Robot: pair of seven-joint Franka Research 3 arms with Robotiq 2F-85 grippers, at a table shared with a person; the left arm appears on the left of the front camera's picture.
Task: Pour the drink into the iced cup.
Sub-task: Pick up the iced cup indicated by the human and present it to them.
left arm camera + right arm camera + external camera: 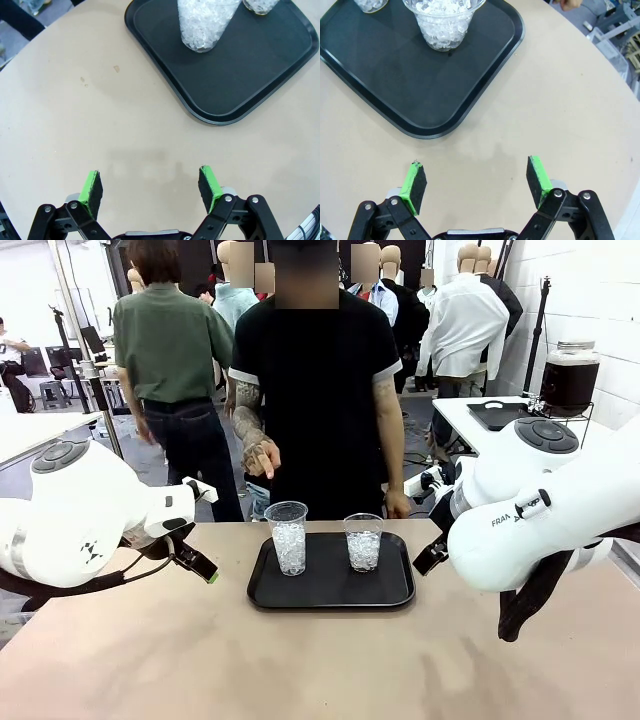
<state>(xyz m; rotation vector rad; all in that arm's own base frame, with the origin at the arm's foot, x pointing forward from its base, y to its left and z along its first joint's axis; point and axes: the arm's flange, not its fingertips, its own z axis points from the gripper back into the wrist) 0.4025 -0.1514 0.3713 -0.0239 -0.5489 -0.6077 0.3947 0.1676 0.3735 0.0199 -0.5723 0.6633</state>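
Left tool [150, 186]: you have it spread wide, empty, over the counter [100, 115].
Right tool [476, 182]: likewise wide, empty.
Tray [330, 592]: taller iced cup [289, 537], shorter iced cup [363, 542] upright.

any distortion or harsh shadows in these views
Front view: even light, tray sharp, no harsh shadows. Left wrist view: wide-angle lens bows the table edge; faint shadow ahead of the left end effector. Right wrist view: same bowing, slight sheen on the tray rim.

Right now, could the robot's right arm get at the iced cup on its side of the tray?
Probably yes: the right gripper is open and empty, with just bare table and tray before that cup.
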